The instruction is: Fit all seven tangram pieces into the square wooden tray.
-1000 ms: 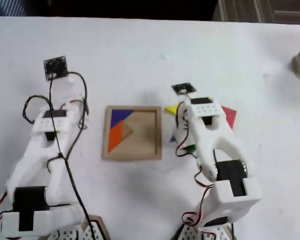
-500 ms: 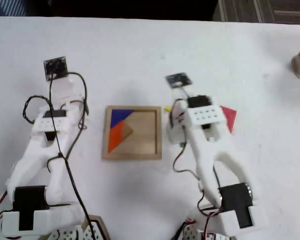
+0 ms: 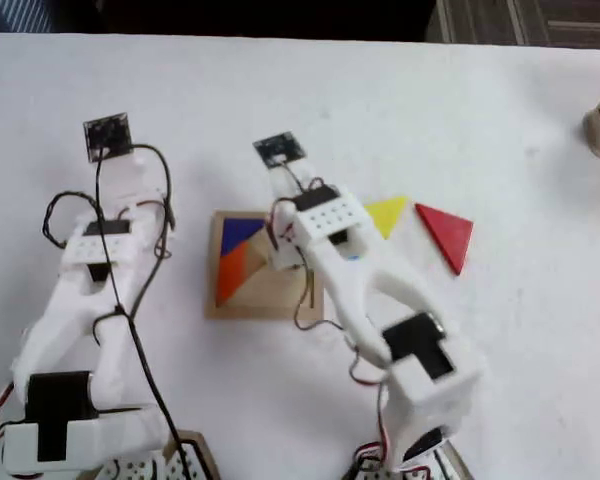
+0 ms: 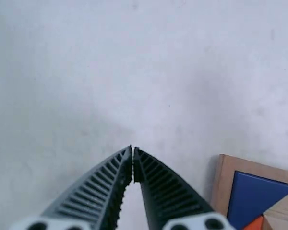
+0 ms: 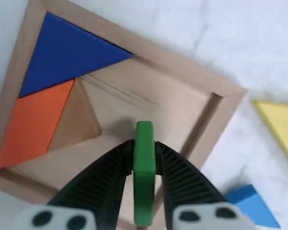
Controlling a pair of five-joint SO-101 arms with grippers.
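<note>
- Over the square wooden tray (image 5: 182, 69), my right gripper (image 5: 144, 143) hangs with its jaws clamped on the green piece (image 5: 144, 191).
- That green piece stands on edge between my jaws, above the bare part of the tray's floor. Whether it touches the wood, I cannot tell.
- Inside the tray, the blue triangle (image 5: 62, 50) lies flat in one corner, snug against the rim.
- Right next to it, the orange piece (image 5: 36, 127) lies flat too, touching the blue triangle along one edge and pressed to the adjoining rim.
- Beside the orange piece I see a tan triangular shape. I cannot tell whether it is a piece or just floor.
- Out on the white table (image 4: 134, 57), the yellow triangle (image 3: 387, 213) sits just beside the tray, on my right arm's side.
- Farther out that way lies the red triangle (image 3: 448, 235), apart from the yellow one.
- The light blue piece (image 5: 249, 206) rests on the table close outside the tray's rim.
- My left gripper (image 4: 133, 151) hangs over bare table, jaws closed tip to tip with nothing between them, near the tray corner that holds the blue triangle.
</note>
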